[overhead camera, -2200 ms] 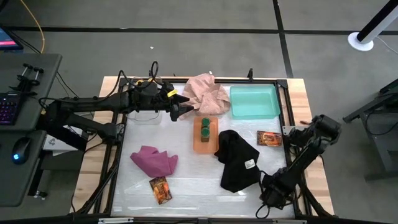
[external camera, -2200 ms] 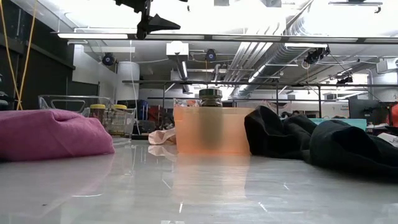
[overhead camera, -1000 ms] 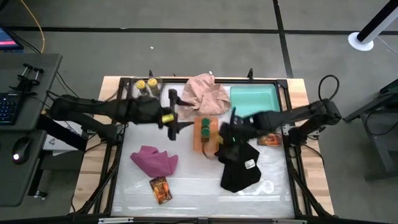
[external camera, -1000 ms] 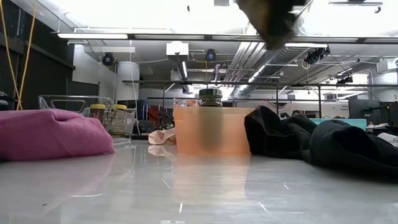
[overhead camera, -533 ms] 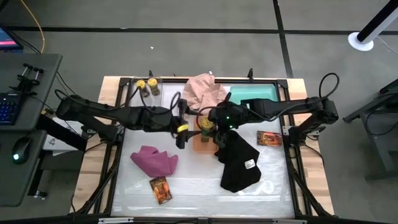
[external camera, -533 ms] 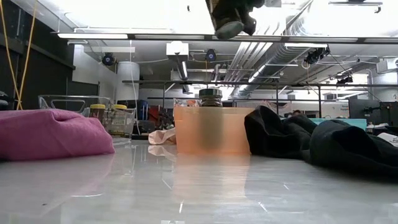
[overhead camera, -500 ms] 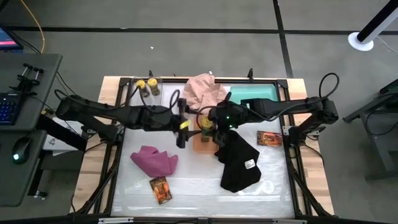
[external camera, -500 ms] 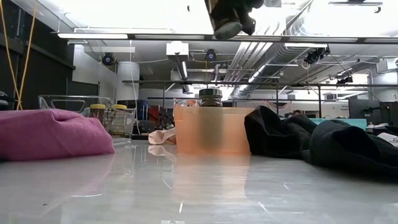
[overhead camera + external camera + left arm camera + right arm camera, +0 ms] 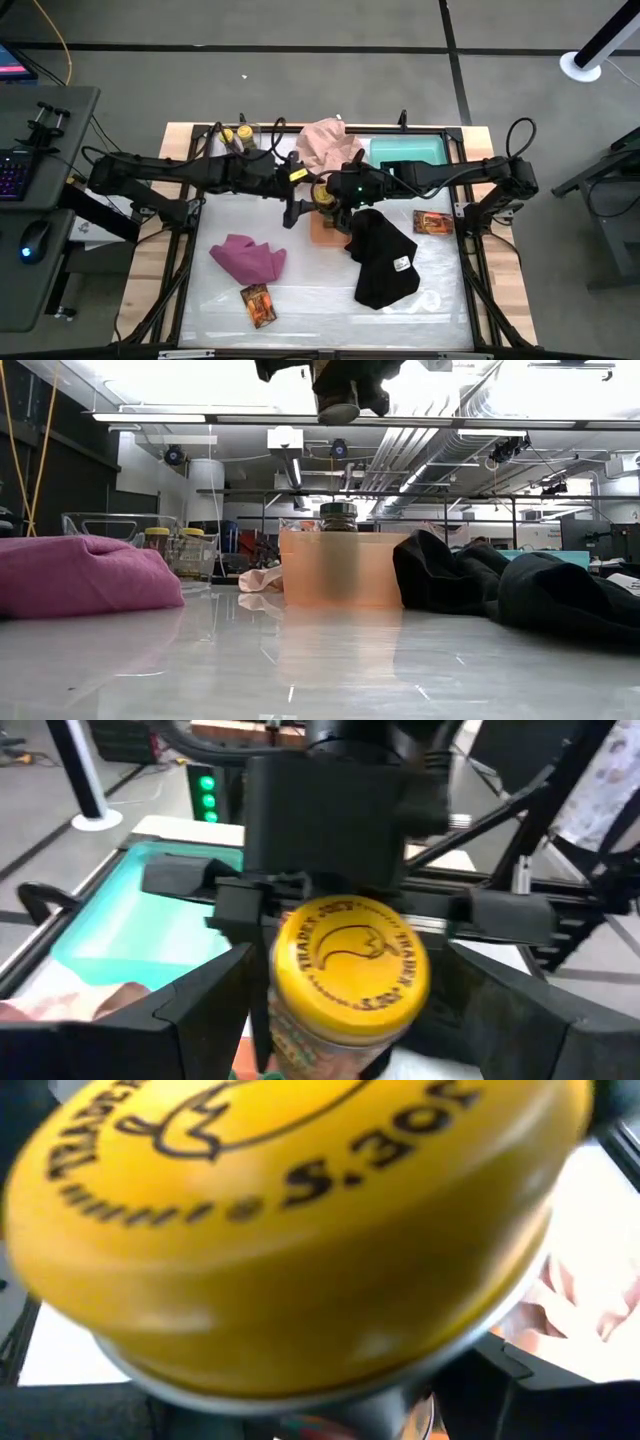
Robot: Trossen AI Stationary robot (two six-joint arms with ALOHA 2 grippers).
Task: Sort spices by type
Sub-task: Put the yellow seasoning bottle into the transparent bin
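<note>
Yellow-lidded jar (image 9: 345, 985): rigid, smooth, likely light; held by right gripper (image 9: 330, 198). Left gripper (image 9: 297, 198) wide, alongside; take body below lid.

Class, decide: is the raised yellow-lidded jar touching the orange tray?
Apart. The low view shows the yellow-lidded jar held high above the orange tray, open room between.

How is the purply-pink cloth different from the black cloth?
The magenta cloth is smaller and lies on the left side. The black cloth is larger, lies beside the orange tray, and shows a white tag. Both lie crumpled on the table.
</note>
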